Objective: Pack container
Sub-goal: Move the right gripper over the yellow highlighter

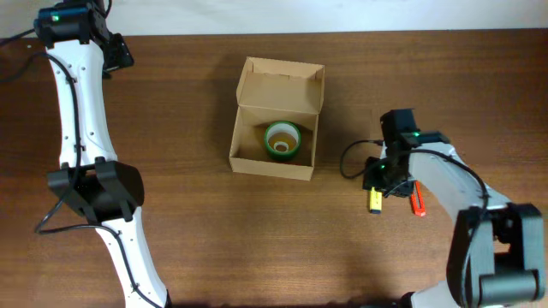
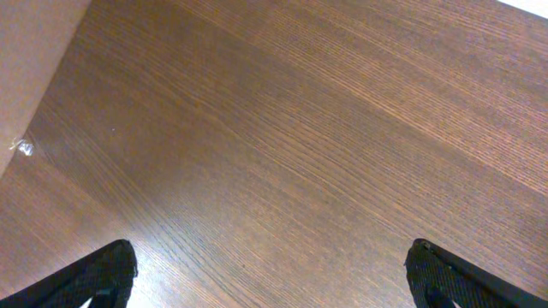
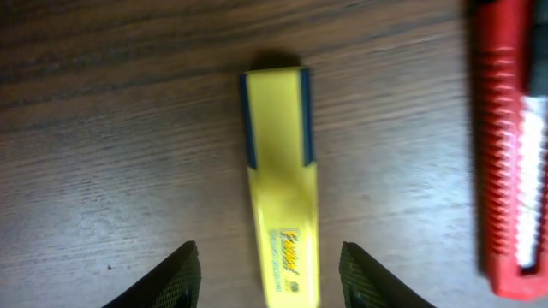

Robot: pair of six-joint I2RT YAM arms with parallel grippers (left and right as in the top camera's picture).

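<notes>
- Near the middle of the table (image 1: 188, 94), the box (image 1: 270, 165) sits with its flap lid (image 1: 282, 84) open at the far side (a green tape roll (image 1: 282, 155) lies inside).
- To its right, the right gripper (image 3: 276, 275) hangs with fingers spread, straddling a yellow marker (image 3: 282, 188) without pinching it.
- Just beside the marker lies a red cutter (image 3: 505, 145).
- At the far left corner, the left gripper (image 2: 274, 274) is spread wide above the tabletop.

Left fingers (image 2: 101, 272), right fingers (image 3: 177, 278) apart
</notes>
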